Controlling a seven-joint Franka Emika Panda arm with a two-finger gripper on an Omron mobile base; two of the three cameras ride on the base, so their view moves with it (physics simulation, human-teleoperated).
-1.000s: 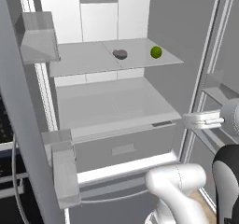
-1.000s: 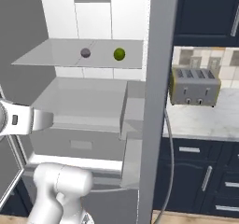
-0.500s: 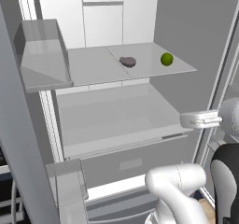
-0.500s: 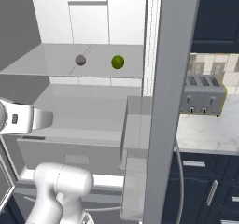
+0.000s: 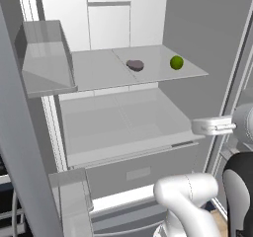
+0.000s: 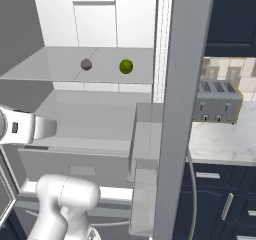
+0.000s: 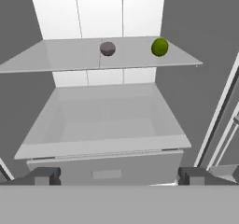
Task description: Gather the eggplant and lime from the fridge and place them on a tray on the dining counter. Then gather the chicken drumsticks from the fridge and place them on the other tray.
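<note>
Since the earlier frames our base had rolled closer, so the open fridge [image 5: 148, 132] loomed larger in both base views; the food itself had not shifted. We saw the eggplant [image 5: 135, 64] and the lime [image 5: 176, 62] lying apart on the glass shelf [image 5: 94, 73], the lime nearer the fridge's right wall. Below them sat a drawer [image 7: 102, 125]. Our gripper [image 7: 119, 175] faced that drawer with its fingers [image 7: 46, 175] spread to their widest, holding nothing. A toaster [image 6: 217, 102] stood on the counter [image 6: 220, 141] to the right.
</note>
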